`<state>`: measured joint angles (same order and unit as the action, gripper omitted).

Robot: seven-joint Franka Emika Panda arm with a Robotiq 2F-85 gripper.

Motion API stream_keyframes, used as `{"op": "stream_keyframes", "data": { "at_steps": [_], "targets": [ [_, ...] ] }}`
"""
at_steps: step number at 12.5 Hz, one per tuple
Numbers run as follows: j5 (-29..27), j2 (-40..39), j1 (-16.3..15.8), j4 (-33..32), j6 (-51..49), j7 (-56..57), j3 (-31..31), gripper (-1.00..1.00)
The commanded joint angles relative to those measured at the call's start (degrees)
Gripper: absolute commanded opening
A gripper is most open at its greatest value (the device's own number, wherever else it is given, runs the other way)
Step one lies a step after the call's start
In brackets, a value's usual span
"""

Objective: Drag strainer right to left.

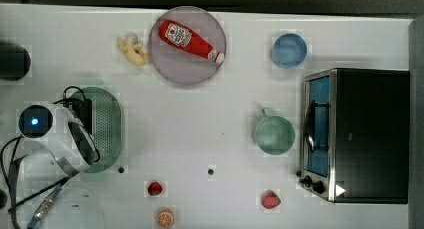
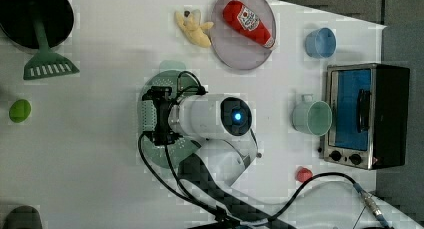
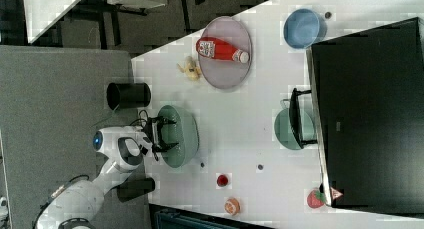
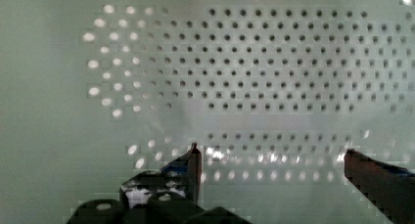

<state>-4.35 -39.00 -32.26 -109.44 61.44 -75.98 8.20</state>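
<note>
On the white table (image 1: 200, 129), the spread pincer (image 4: 269, 158) sits inside the strainer (image 1: 109, 126).

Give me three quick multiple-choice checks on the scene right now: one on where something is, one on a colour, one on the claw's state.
1. In the top view, where does the strainer lie?
A. near the top view's left edge, under the arm
B. against the toaster oven
C. on the plate

2. What colour is the bowl beyond the toaster oven?
A. red
B. blue
C. yellow

3. How does the claw stand?
A. shut on the ketchup bottle
B. open, over the strainer's perforated base
C. shut on the mug's handle

Key:
1 A: the strainer sits at the top view's left, far from the oven.
2 B: the bowl is plainly blue.
3 B: the wrist view shows two fingers apart with the holed base between them; the ketchup bottle lies on the plate, and the mug stands alone.
</note>
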Motion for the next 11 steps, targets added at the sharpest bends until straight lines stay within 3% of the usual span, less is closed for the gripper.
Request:
{"op": "stream_keyframes", "data": {
  "at_steps": [1,4,11],
  "targets": [
    [0.8,5.9,-1.8,-0.7,-5.2,3.4,-1.6,1.00],
    [1.4,16.6,-1.0,-0.6,-16.3,19.5,-7.7,1.00],
    [2.8,39.5,2.3,3.3,-43.9,62.9,-32.8,1.00]
  ]
}}
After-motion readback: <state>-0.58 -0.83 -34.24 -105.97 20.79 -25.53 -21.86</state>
